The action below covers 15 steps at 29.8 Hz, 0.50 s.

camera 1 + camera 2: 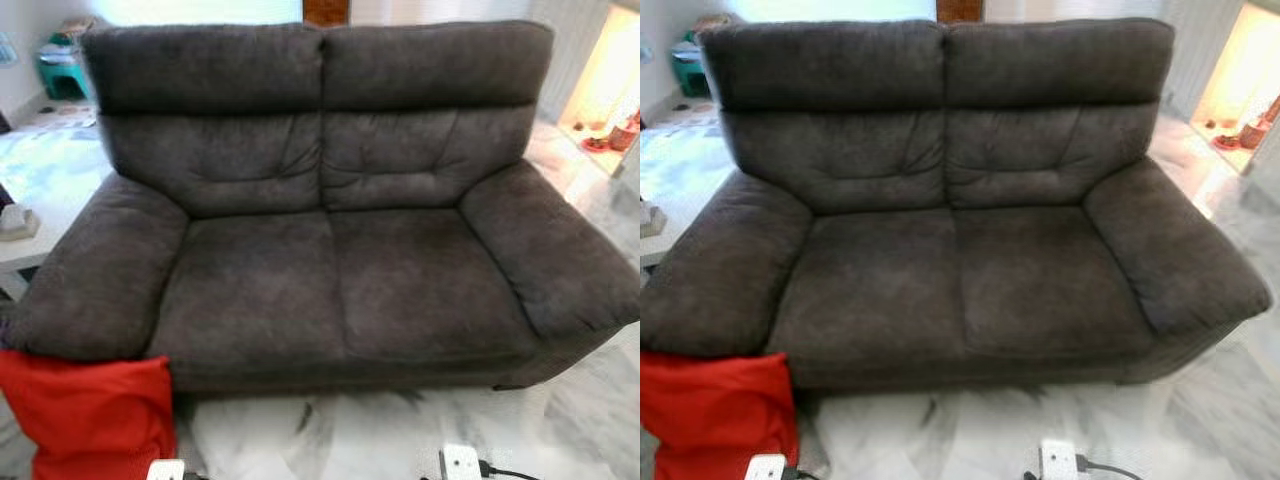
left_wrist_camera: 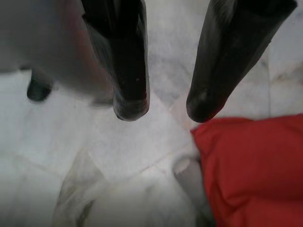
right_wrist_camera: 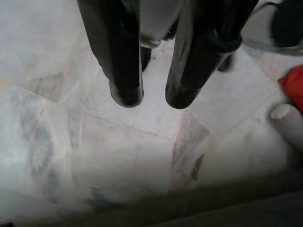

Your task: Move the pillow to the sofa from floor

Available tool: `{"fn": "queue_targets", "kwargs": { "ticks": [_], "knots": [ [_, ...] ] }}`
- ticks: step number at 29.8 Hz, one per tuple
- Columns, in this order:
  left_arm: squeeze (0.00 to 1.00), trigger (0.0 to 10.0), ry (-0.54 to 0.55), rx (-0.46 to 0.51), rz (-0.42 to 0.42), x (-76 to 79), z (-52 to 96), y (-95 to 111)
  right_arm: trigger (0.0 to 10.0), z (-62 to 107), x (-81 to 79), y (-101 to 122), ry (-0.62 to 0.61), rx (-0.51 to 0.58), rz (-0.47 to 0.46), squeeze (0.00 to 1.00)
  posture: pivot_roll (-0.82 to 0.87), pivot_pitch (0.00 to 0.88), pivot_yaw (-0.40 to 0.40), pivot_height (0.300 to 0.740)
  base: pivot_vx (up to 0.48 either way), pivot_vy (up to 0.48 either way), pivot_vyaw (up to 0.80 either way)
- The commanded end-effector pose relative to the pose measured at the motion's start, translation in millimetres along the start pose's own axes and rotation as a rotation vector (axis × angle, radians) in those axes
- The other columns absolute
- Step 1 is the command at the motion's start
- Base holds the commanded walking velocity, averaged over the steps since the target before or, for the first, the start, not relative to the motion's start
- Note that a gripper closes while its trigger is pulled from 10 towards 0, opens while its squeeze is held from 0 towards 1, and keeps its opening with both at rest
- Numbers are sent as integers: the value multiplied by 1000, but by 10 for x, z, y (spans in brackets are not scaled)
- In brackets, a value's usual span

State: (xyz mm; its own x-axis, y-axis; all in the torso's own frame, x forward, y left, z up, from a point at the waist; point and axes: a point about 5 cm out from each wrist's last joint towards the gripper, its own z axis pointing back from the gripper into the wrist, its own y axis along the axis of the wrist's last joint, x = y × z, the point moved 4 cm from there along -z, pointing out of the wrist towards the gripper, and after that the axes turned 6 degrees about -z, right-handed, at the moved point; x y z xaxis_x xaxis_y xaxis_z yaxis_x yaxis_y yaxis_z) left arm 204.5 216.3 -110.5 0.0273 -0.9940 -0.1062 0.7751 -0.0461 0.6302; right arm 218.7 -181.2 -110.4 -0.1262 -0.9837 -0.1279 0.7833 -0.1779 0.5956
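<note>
Beside sofa (image 1: 320, 250) left arm, red pillow (image 1: 90, 415) on marble floor (image 1: 400, 435)

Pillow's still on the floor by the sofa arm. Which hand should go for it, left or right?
Left. The red pillow sits on the floor against the sofa at the robot's left. The left hand hangs open right beside it; the right hand, fingers a little apart, is over bare marble floor, farther from the pillow.

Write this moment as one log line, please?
red pillow: on floor by sofa | left end effector: open, above floor | seats: bare
</note>
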Motion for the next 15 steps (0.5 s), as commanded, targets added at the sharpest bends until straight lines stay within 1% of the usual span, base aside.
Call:
{"fn": "queue_targets", "kwargs": {
  "ticks": [1,15],
  "knots": [
    [0,10000,16,-32,-7,-76,32,-121,10000,-20,-123,44,32,13,6,0,85,83,-10,740,0,0,800],
    [0,10000,15,-26,0,-79,31,-110,10000,-27,-163,73,48,19,7,0,87,81,-11,740,0,0,800]
  ]
}}
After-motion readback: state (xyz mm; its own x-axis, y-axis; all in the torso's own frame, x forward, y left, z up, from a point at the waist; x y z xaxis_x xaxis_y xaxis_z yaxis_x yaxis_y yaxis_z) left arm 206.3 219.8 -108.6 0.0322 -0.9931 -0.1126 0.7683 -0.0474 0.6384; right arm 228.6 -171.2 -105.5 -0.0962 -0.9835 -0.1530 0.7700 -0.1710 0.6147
